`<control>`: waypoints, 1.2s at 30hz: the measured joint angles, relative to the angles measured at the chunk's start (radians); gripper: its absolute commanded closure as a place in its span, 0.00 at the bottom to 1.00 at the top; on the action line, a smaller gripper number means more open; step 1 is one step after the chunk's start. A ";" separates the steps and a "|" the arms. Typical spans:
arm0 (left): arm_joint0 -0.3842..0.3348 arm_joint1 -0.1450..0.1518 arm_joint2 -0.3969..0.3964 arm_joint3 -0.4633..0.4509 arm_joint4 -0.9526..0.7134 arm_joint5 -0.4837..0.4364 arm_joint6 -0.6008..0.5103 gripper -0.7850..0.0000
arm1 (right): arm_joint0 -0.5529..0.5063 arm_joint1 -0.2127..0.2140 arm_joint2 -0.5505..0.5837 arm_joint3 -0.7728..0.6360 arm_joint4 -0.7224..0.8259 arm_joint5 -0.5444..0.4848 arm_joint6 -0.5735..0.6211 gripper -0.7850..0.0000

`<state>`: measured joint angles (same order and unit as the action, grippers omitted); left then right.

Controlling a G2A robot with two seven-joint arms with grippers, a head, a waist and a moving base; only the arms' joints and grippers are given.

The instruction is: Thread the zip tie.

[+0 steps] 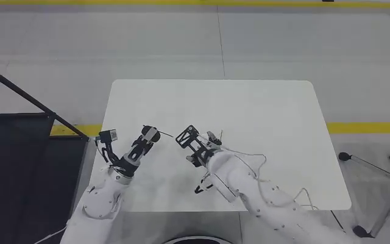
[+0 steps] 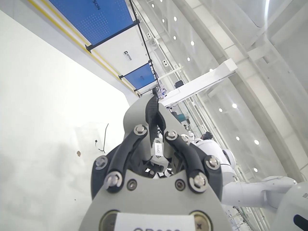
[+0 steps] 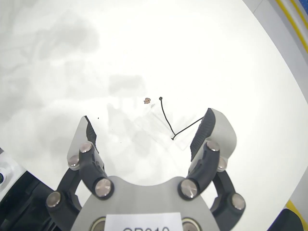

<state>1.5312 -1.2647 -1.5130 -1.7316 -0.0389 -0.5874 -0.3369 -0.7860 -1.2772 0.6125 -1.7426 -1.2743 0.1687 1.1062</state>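
One white table (image 1: 268, 116) stands on grey floor (image 1: 183, 43) with a yellow line (image 1: 359, 127); blue panels (image 2: 79, 8) and a lamp-dotted ceiling (image 2: 216, 37) rise beyond. The black zip tie (image 3: 173, 136) lies on the table ahead of the right gripper (image 3: 147, 115), bent into a V: its head end points away from that wide-open, empty claw, its other leg runs behind one pad (image 3: 203, 128). The left gripper (image 2: 154, 111) is pinched closed, nothing seen in it.

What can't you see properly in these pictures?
- Left wrist view: the left gripper is shut, and its pressed fingers hide whether anything is pinched.
- Right wrist view: one end of the zip tie runs behind a finger of the open right gripper.
- Top view: the zip tie is too thin to show its head.
- Right wrist view: the brown speck is too small to identify.
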 measured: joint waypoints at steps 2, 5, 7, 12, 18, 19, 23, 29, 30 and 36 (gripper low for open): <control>0.003 0.000 -0.003 -0.001 -0.010 -0.002 0.008 1.00 | 0.041 -0.022 -0.022 0.053 0.001 0.018 0.032 0.19; 0.003 0.000 -0.003 -0.002 -0.011 -0.002 0.009 1.00 | 0.082 -0.052 -0.050 0.117 -0.002 0.052 0.061 0.26; 0.003 0.000 -0.003 -0.001 -0.010 -0.002 0.008 1.00 | 0.097 -0.067 -0.059 0.148 -0.004 0.072 0.064 0.33; 0.003 0.000 -0.003 -0.001 -0.010 -0.002 0.008 1.00 | 0.121 -0.096 -0.057 0.211 0.000 0.088 0.057 0.45; 0.002 -0.001 -0.011 -0.003 -0.011 0.032 0.055 1.00 | 0.120 -0.115 -0.039 0.247 -0.001 0.092 0.047 0.51; 0.002 -0.002 -0.013 -0.002 -0.014 0.041 0.071 1.00 | 0.117 -0.117 -0.035 0.248 -0.002 0.090 0.047 0.52; 0.000 -0.004 -0.021 0.000 -0.034 0.065 0.113 1.00 | 0.106 -0.122 -0.015 0.257 -0.002 0.076 0.047 0.56; 0.003 -0.005 -0.024 -0.002 -0.051 0.065 0.131 1.00 | 0.096 -0.132 0.005 0.275 -0.006 0.049 0.052 0.60; 0.003 -0.005 -0.024 -0.002 -0.051 0.065 0.131 1.00 | 0.096 -0.134 0.007 0.278 -0.006 0.046 0.053 0.61; 0.003 -0.005 -0.024 -0.002 -0.051 0.065 0.131 1.00 | 0.095 -0.149 0.011 0.297 -0.010 0.031 0.061 0.67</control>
<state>1.5339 -1.2697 -1.5368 -1.7333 -0.0896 -0.5219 -0.2061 -0.6913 -1.4265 0.6235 -1.4452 -1.2845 0.1997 1.1675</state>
